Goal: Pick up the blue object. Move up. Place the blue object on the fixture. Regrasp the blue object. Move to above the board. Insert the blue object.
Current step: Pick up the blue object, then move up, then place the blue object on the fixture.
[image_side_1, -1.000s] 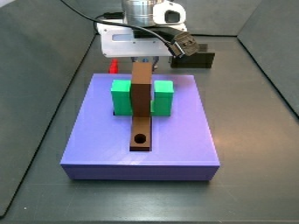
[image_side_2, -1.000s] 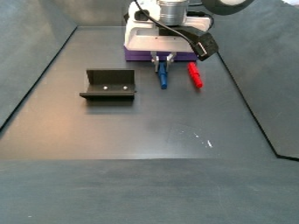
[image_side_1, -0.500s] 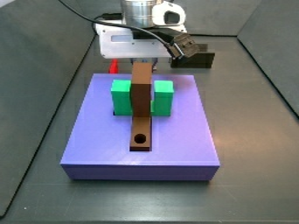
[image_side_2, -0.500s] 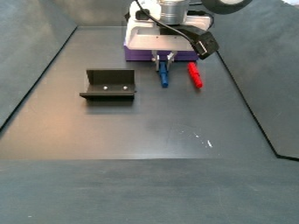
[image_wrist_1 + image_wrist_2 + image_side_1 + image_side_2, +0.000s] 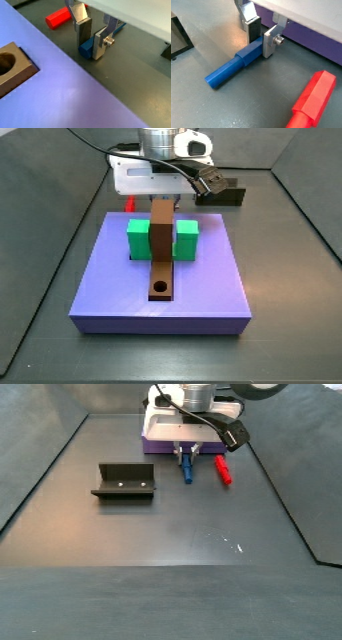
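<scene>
Blue and slim, the blue object (image 5: 236, 66) lies flat on the dark tabletop (image 5: 187, 554) just beside the board (image 5: 163, 278), with a small red piece (image 5: 312, 104) lying near it. The tool (image 5: 262, 36) is down at one end of the blue object, its silver fingers (image 5: 271, 40) on either side and touching it. Well apart, the fixture (image 5: 123, 482) stands toward the tabletop's other edge.

**No readable markings**

No text, label, brand, number or sign can be read in any view. The gripper (image 5: 260, 36) low over the floor, the slim bright-blue rod (image 5: 234, 63) between its fingers (image 5: 270, 41) and the large lavender slab (image 5: 160, 278) carry no lettering.
</scene>
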